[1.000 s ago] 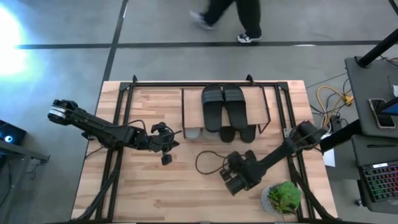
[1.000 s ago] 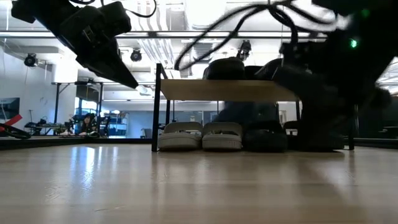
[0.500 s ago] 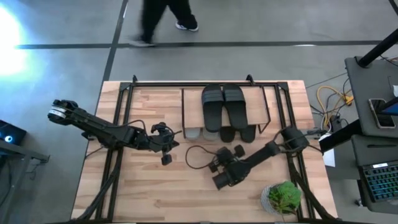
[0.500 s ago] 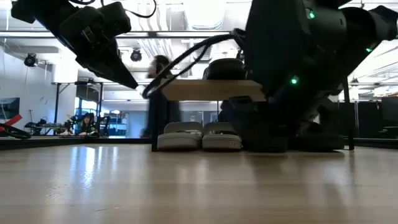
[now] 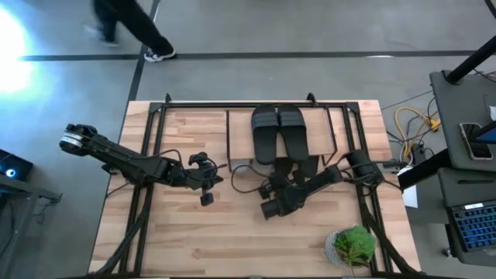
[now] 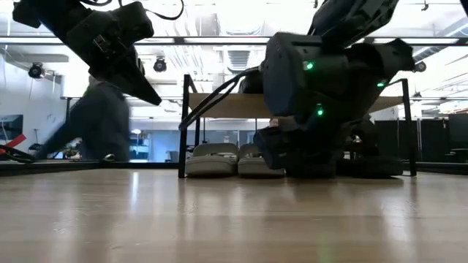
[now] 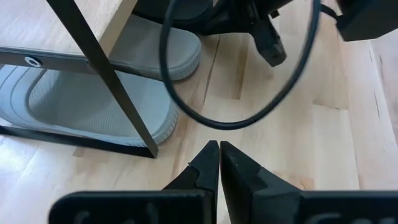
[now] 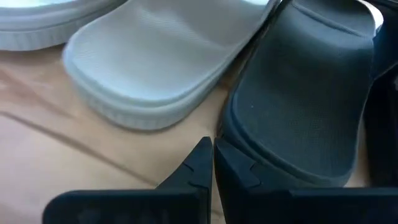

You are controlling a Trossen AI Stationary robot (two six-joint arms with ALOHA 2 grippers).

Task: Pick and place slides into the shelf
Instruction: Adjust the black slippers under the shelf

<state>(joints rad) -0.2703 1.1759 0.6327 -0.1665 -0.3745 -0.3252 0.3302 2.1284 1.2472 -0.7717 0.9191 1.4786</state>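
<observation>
Slides fill the shelf (image 5: 240, 116) — two black ones (image 5: 277, 133) on its top board, grey (image 8: 163, 55) and black (image 8: 298, 106) pairs on the table (image 5: 194, 240) beneath, so loading looks finished. Right gripper (image 8: 212, 163), jaws clenched and empty, noses at the lower row's toes, perhaps nudging them straight; left gripper (image 7: 219, 163), jaws clenched, waits beside the shelf's leg.

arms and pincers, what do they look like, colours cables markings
Both arms are dark, near black. The left arm ends in a pale cap at its outer end; its pincer has two tapered black fingers. The right arm trails a looping black cable and shows small green lights in the low view. The right pincer matches.
</observation>
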